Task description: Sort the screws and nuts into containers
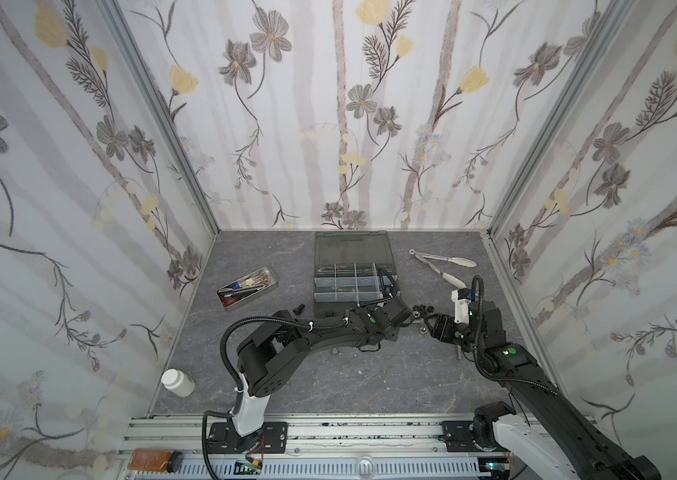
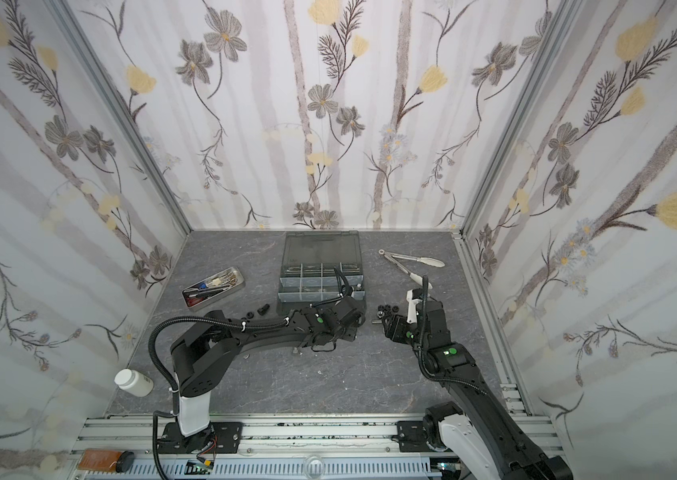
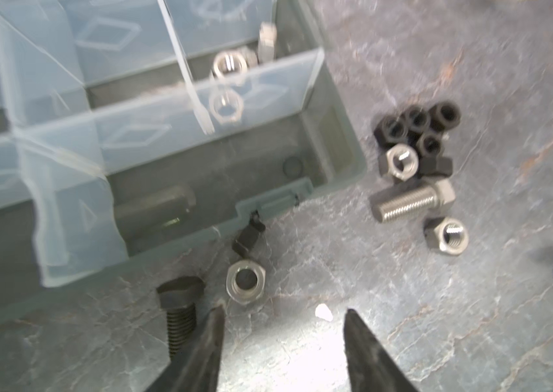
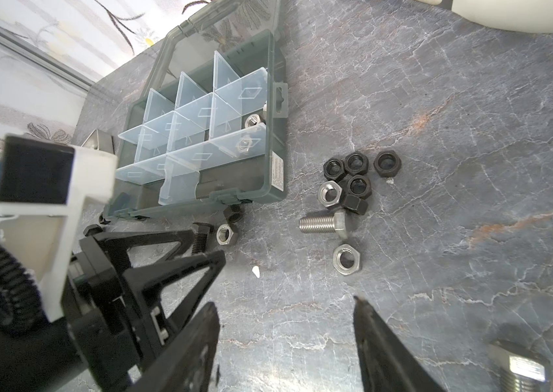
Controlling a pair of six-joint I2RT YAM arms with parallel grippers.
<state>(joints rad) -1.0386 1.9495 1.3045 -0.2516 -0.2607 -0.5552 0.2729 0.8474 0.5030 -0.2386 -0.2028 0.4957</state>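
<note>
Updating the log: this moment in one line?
left gripper: open, empty; right gripper: open, empty; silver nuts: some in organizer box, some on table; black nuts, silver screw: on table

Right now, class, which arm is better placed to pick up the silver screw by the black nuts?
Probably right. The right end effector, open, faces the screw; the left end effector, also open, sits by the box with the screw off to one side.

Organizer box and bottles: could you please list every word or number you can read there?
Nothing is legible.
The white sticker on the organizer box wall: print too small to read.
The amber bottle, orange label: blurred.
The white bottle: no lettering shows.
</note>
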